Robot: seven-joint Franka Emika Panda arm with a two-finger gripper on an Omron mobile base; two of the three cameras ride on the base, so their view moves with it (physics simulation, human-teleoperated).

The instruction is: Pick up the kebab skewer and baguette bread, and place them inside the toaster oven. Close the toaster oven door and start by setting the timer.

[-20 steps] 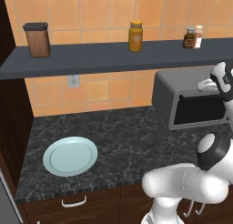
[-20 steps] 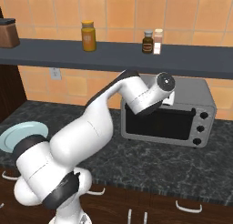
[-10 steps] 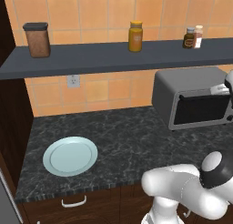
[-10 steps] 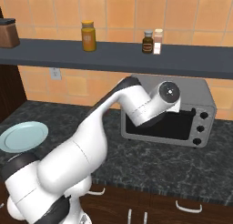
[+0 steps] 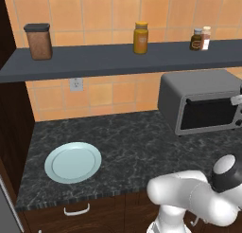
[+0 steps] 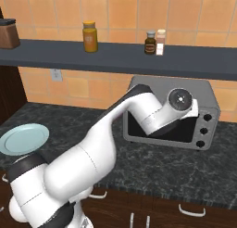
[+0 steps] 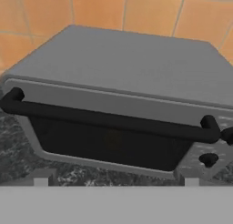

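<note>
At the table's right end we see the toaster oven, door closed; plate bare at left. Gripper state: open.

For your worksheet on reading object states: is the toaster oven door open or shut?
Shut. The toaster oven door stands upright, flush with the toaster oven front, its bar handle along the top edge.

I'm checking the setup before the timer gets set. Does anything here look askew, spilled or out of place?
Nothing looks spilled, tipped or damaged. The toaster oven sits square on the counter with the toaster oven door shut and its handle level. The plate lies flat and bare, and the jars on the shelf stand upright.
</note>
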